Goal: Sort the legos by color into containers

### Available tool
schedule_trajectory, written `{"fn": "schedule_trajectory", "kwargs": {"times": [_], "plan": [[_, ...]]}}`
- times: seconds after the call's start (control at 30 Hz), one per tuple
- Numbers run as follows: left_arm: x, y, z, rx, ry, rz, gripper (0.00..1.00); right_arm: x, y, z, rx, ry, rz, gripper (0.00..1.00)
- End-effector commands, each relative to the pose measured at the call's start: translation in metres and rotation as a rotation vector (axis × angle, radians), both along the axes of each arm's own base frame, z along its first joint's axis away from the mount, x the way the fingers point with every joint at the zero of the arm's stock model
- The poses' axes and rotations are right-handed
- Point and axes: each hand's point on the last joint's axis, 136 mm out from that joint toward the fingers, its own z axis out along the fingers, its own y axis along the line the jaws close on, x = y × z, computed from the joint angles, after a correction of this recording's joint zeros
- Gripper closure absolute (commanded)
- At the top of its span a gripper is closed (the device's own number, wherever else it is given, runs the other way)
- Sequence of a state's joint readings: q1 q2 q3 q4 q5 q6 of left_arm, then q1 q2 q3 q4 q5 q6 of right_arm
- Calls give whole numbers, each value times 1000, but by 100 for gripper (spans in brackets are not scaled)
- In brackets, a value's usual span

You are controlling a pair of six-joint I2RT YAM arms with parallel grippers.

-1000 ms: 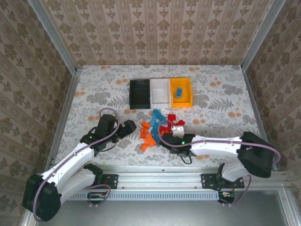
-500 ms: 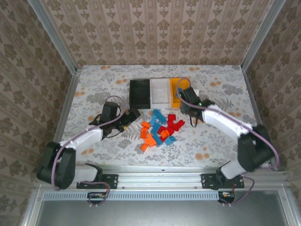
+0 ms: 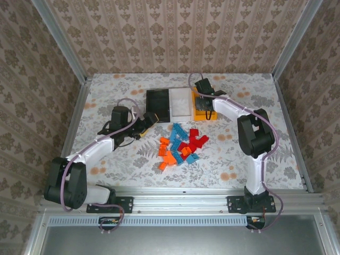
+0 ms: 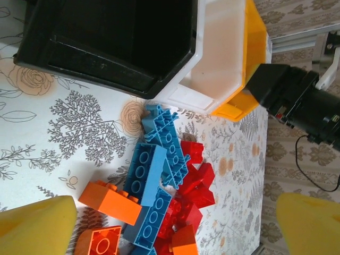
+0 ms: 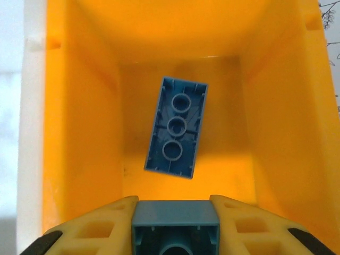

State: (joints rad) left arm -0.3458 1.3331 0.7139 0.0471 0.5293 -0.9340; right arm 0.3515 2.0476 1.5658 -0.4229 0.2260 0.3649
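Counter (image 3: 106,101): floral-patterned; carried 3 containers and the loose legos.
Containers: stood in 1 row at the far middle, side by side and touching; black container (image 3: 158,104) on the left, white container (image 3: 180,103) in the middle, yellow container (image 3: 206,118) on the right.
Lego pile (image 3: 180,146): lay on the counter on the near side of the row, apart from it; light blue pieces (image 3: 178,130) toward the far side, red pieces (image 3: 196,139) toward the right, orange pieces (image 3: 169,156) toward the near left, several touching or overlapping.
Left tool (image 3: 150,118): spread to full width, nothing between its yellow fingertips (image 4: 34,223); hung low just beside the near left corner of the black container, left of the pile, facing the bricks.
Right tool (image 3: 203,103): clamped on the held blue lego (image 5: 175,223), pinched between 2 yellow fingers (image 5: 90,228); pointed down into the yellow container.
Held blue lego: sat above the container's floor, hollow end toward the camera; contact with the floor could not be told.
Second blue lego (image 5: 176,127): lay on the floor of the yellow container, underside up with 3 round tubes showing, turned slightly askew to the walls, apart from the held one.
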Motion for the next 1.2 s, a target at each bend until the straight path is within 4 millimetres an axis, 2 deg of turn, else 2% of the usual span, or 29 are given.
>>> {"fn": "schedule_trajectory", "kwargs": {"times": [0.0, 0.07, 0.23, 0.3, 0.47, 0.57, 0.7, 0.8, 0.87, 0.97, 1.17], "plan": [[-5, -1, 1, 20, -12, -50, 2, 4, 0, -8, -15, 45, 30, 60], [-5, -3, 0, 30, -11, -65, 2, 5, 0, -6, -15, 42, 36, 57], [-19, -4, -13, 157, 4, -124, 4, 4, -1, 16, -12, -1, 34, 53], [-28, -4, -19, 220, 4, -145, 7, 1, -1, 28, 0, -24, 34, 52], [-52, -7, -35, 426, -4, -226, 17, -31, 7, 60, 79, -110, 38, 52], [-63, -11, -45, 482, -3, -259, 25, -58, 17, 59, 165, -115, 61, 56], [-75, -20, -58, 542, 6, -312, 24, -87, 17, 48, 192, -87, 76, 58], [-78, -35, -63, 546, -2, -358, 22, -104, 14, 40, 189, -71, 81, 57], [-76, -40, -69, 561, 6, -370, 22, -113, 12, 36, 190, -63, 82, 57], [-70, -34, -84, 614, 31, -335, 34, -125, 10, 31, 187, -47, 85, 57], [-61, -46, -90, 590, 2, -339, 34, -141, 3, 35, 174, -54, 88, 57]]}}
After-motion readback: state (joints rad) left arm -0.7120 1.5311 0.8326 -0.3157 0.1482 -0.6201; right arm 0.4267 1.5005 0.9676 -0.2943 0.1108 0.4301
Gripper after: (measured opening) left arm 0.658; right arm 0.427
